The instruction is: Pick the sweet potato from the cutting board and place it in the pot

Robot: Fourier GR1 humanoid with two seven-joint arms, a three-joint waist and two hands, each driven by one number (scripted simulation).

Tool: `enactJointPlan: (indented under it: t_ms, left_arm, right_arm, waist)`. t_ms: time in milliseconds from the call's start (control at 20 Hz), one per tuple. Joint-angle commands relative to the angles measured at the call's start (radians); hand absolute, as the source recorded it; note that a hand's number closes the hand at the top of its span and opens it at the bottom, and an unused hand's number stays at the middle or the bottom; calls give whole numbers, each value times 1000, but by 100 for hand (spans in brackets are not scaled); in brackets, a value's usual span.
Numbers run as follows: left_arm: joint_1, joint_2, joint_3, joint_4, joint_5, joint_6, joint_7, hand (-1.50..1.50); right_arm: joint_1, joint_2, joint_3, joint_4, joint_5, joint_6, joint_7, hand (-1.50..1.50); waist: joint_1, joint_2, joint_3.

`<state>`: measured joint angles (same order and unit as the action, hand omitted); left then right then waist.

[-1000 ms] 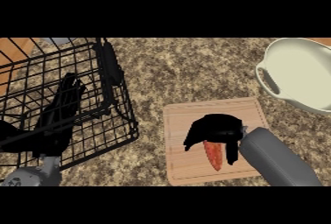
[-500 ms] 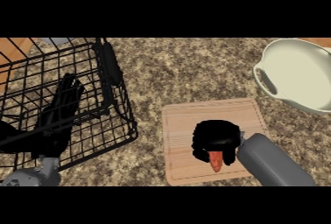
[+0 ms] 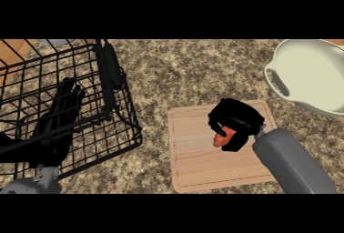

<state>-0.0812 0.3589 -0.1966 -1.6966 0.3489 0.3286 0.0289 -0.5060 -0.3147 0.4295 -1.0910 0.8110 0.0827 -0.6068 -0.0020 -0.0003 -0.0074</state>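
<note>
The robot's black right hand (image 3: pixel 235 119) is curled around an orange sweet potato (image 3: pixel 222 136), gripping it over the upper right part of a pale rectangular wooden cutting board (image 3: pixel 201 159); only the lower end of the sweet potato shows, poking out between the fingers and thumb, and whether it touches the board or hangs just above it cannot be told. The grey right forearm (image 3: pixel 292 164) runs down from the hand toward the lower right edge of the view, crossing the board's right side. Up and to the right of the board, well apart from the hand, sits a cream round pot (image 3: pixel 316 75) with a side handle facing the board, partly cut off by the view's right edge. The board and pot rest on a brown speckled stone counter (image 3: pixel 181 73). At the left stands a black wire basket (image 3: pixel 101 113), and seen through its mesh is the black left hand (image 3: pixel 57 118), fingers straight and pointing upward, at rest, its grey wrist showing at the lower left corner.
</note>
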Motion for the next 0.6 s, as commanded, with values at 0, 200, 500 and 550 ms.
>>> enactJointPlan:
  t_ms: [0,200,500,550]
  left_arm:
    - [-29,18,26,-11,-18,10,-22,0]
    - [-18,22,20,-25,-19,14,-15,0]
    - [-51,21,0,-25,-26,9,-7,0]
    - [-70,19,2,-25,-25,12,-2,0]
  right_arm:
    - [-60,15,-190,105,-12,-65,305,150]
    - [-141,12,-325,159,0,-161,560,150]
    - [-309,-41,-452,222,129,-338,974,150]
    - [-333,-46,-465,229,160,-377,1045,150]
  waist:
    - [-5,15,3]
    - [14,20,1]
    - [60,23,-6]
    - [60,22,-5]
